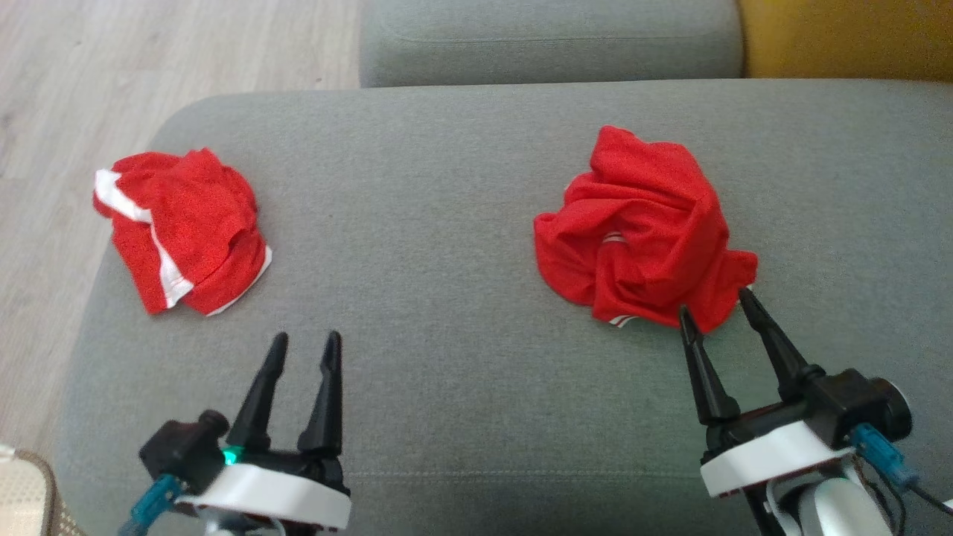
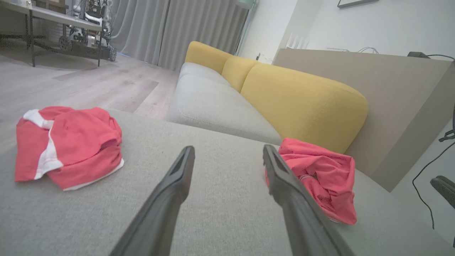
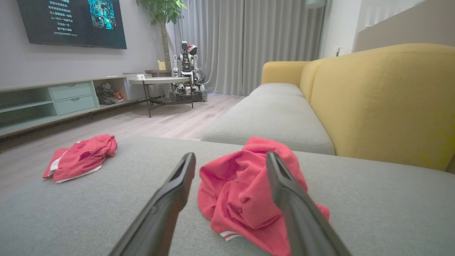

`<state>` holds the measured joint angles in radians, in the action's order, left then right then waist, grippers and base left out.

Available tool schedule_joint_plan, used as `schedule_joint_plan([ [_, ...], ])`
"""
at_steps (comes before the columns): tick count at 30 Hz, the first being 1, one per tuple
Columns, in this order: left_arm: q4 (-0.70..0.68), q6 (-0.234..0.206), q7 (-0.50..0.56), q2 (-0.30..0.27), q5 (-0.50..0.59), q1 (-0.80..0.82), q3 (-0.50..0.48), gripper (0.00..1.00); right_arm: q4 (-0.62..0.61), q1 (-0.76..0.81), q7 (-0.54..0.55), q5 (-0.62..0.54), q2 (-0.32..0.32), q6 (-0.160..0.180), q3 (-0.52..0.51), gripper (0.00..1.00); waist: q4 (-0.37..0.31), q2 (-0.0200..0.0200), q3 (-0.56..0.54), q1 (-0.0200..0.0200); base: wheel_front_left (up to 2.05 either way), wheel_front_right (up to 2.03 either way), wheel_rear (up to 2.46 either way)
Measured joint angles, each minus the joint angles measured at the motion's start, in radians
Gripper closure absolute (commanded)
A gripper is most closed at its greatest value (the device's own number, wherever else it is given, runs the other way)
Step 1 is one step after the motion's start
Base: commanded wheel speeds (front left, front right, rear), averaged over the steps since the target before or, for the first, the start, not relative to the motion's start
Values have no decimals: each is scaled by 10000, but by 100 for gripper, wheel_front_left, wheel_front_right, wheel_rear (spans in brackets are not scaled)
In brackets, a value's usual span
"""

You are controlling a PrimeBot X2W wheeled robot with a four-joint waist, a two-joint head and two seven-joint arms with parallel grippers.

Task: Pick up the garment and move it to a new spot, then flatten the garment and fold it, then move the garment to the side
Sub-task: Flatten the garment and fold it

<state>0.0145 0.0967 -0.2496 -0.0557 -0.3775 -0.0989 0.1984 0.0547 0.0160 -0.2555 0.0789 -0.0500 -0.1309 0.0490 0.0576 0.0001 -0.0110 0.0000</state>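
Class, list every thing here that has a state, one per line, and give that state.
red garment on the right: crumpled in a heap, not held.
red-and-white garment on the left: crumpled, not held.
left gripper: open, empty.
right gripper: open, tips at the right garment's near edge.
television: on.
curtains: drawn shut.

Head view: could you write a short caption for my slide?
Grey couch: open right claw at the right red garment; open left claw apart from the left garment.

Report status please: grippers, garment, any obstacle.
Left gripper open, empty. Right gripper open, tips at crumpled red fabric garment on grey cushion. Second red-and-white garment apart, left. Nothing blocking.
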Motion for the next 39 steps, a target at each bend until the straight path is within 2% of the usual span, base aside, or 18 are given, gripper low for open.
schedule_joint_plan([
  [12,199,8,0,6,-117,304,336,0,1001,-639,2,-539,4,0,171,0,821,0,684,0,0,0,0],
  [18,184,61,0,10,-128,616,495,0,2631,-1838,2,-1103,-2,0,293,0,1171,0,1376,0,0,0,0],
  [27,261,100,0,31,-334,1167,798,0,4913,-2982,2,-2148,-15,0,-506,0,1644,0,2106,0,0,0,0],
  [38,395,100,0,52,-341,1604,840,0,6029,-3987,6,-3053,-31,0,-1398,0,1960,0,2681,0,0,0,0],
  [39,401,100,0,56,-399,1645,848,0,6199,-4030,13,-3053,-35,0,-1452,38,1985,0,2706,0,0,0,0],
])
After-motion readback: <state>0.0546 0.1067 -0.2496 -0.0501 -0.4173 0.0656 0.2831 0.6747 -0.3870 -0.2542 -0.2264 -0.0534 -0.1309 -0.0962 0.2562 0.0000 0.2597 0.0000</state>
